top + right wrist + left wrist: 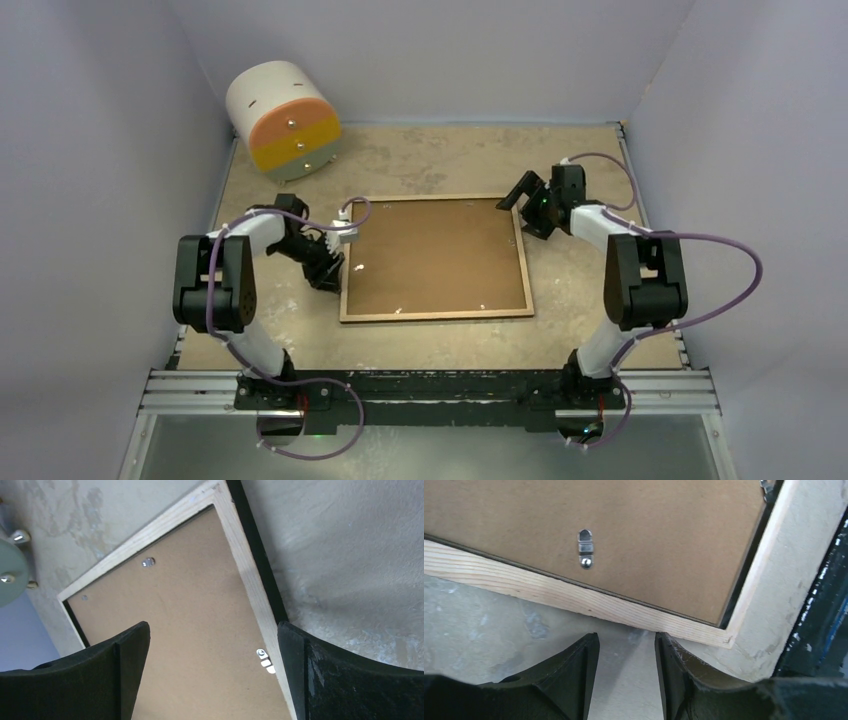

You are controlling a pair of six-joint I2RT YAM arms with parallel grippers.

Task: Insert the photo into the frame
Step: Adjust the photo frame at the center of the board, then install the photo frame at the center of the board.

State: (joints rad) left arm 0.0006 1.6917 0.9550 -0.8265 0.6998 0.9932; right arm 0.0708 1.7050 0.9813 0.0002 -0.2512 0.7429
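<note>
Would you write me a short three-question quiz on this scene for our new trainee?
1. True or false: the brown backing panel lies inside the wooden rim of the frame.
2. Which one stands open wider? A) the left tool B) the right tool
3. Fill in: the white drum with the orange face stands near the far ___ corner of the table.

Key: 1 true; 2 B; 3 left.
</note>
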